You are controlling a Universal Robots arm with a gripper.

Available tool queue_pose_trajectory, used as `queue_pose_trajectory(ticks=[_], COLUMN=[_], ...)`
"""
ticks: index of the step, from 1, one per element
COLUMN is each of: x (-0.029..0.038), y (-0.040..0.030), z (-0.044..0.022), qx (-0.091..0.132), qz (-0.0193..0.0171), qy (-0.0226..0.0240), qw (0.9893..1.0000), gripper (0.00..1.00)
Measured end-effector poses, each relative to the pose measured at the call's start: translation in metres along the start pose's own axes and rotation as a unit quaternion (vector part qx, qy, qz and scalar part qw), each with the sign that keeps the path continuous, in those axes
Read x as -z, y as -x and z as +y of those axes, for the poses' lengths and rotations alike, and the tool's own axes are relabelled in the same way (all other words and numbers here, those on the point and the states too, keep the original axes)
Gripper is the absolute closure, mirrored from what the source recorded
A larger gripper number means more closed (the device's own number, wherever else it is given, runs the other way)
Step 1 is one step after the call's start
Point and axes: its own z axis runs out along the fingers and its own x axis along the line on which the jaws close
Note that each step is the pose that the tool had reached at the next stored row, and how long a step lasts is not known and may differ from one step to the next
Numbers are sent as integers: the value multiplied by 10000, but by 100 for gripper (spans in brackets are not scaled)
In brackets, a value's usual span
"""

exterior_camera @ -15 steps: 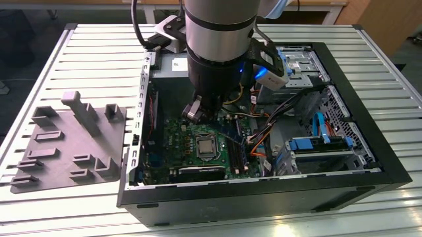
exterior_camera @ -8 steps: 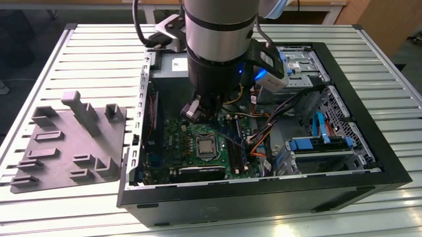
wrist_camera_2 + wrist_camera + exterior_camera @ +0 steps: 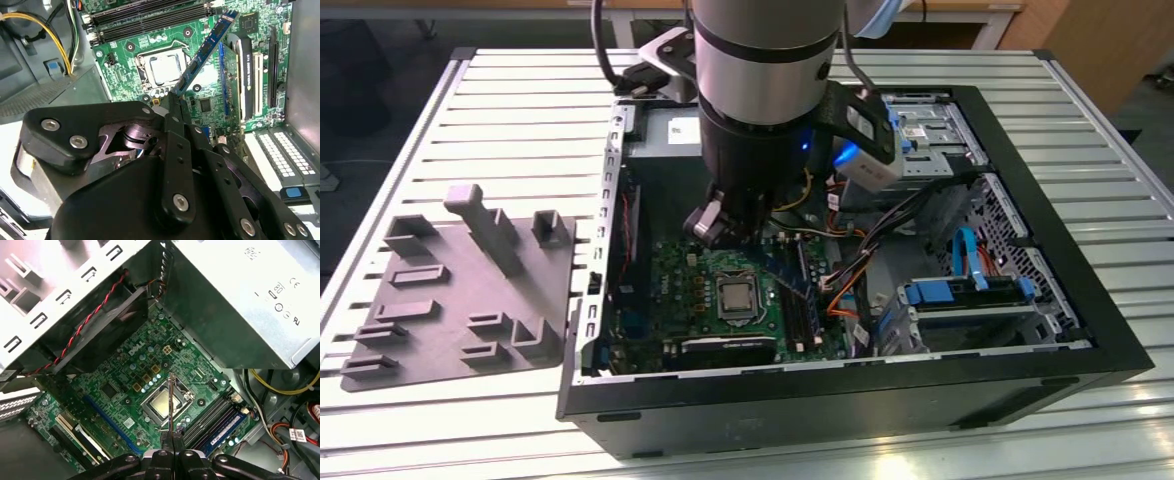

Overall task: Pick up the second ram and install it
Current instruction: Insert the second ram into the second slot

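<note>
The second ram (image 3: pixel 205 52) is held by one end in the gripper (image 3: pixel 175 97), clamped on it, over the motherboard (image 3: pixel 210 107) near the processor socket (image 3: pixel 162 67) — shown flat and blue in the second wrist view, edge-on in the first wrist view. Dark print is seen on the metal box (image 3: pixel 225 315).

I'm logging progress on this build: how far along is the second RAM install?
Done: the pick-up. The gripper is shut on the second ram. In hand: the stick is held tilted over the motherboard, close to the processor, touching neither as far as the wrist views show. Left: seating it. It is not yet in the memory sockets.
</note>
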Motion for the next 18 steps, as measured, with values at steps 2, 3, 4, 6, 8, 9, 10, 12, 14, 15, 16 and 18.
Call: queue_pose_trajectory(ticks=[2, 3, 4, 6, 8, 9, 10, 12, 14, 15, 16, 18], x=[0, 0, 0, 0, 0, 0, 0, 0, 0, 0, 0, 1], y=[0, 0, 0, 0, 0, 0, 0, 0, 0, 0, 0, 0], z=[0, 0, 0, 0, 0, 0, 0, 0, 0, 0, 0, 0], qx=[-64, -96, -129, -198, -264, -297, -331, -402, -470, -505, -540, -611], qz=[-3, -4, -6, -8, -11, -12, -14, -17, -20, -22, -23, -26], qy=[-3, -4, -6, -10, -13, -15, -16, -20, -23, -25, -27, -30], qw=[10000, 10000, 9999, 9998, 9996, 9996, 9994, 9992, 9989, 9987, 9985, 9981], gripper=[88, 88, 88, 88, 88, 88, 88, 88, 88, 88, 88, 88])
